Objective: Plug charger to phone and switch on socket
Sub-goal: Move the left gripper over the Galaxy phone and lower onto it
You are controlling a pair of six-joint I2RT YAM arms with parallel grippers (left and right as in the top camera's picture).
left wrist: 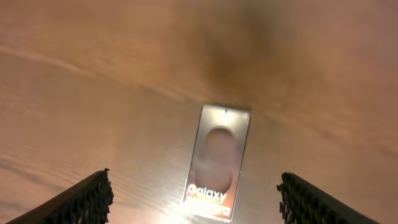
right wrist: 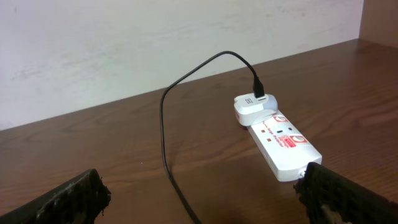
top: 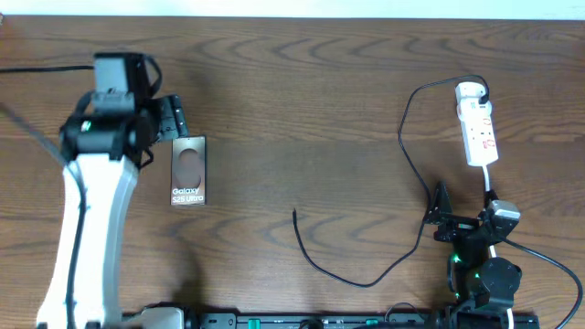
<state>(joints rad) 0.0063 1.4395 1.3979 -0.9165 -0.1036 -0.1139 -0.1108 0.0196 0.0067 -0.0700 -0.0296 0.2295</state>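
Note:
The phone (top: pixel 188 171) lies flat on the wooden table at the left, "Galaxy" lettering at its near end. It also shows in the left wrist view (left wrist: pixel 217 163). My left gripper (top: pixel 170 120) is open high above the phone; in its wrist view (left wrist: pixel 196 198) the fingers straddle the phone's lettered end, above it. The socket (top: pixel 477 124) lies at the far right with the white adapter (right wrist: pixel 251 106) plugged in. The charger cable (top: pixel 407 164) runs from it to a free tip (top: pixel 294 213) mid-table. My right gripper (top: pixel 441 216) is open and empty near the cable (right wrist: pixel 165 130).
The socket's white cord (top: pixel 489 187) runs toward the right arm's base. The table's far edge meets a pale wall (right wrist: pixel 124 43). The black cable (top: pixel 41 68) at the far left is the left arm's own.

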